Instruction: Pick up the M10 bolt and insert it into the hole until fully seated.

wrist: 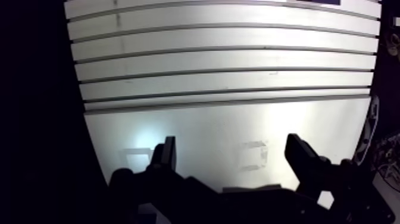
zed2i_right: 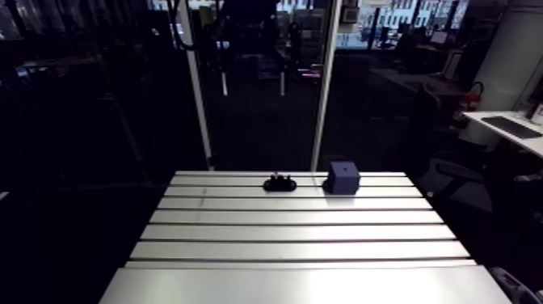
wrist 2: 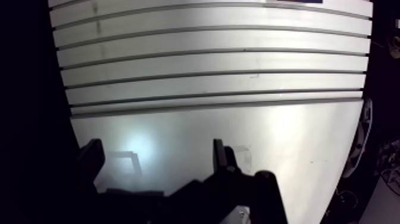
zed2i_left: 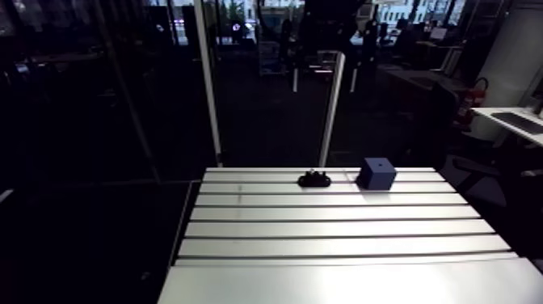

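Hovering over the smooth, flat near plate of the aluminium surface [wrist: 196, 128], the tool [wrist: 232, 152] has its two dark, blocky fingers [wrist: 166, 152] spread wide with nothing between them. Ahead of it the metal turns ribbed, long straight slots running across. Along the far edge, seen from the arm view, sits a low black holder [zed2i_left: 313, 180] with short stubs rising from it; the M10 bolt [zed2i_left: 321, 173] seems to stand there, too small to be sure. Near it rests a matte dark-blue cube [zed2i_left: 376, 175], a small round hole [zed2i_left: 377, 162] in its top face.

Robotics lab, slotted aluminium table [zed2i_left: 339, 234]
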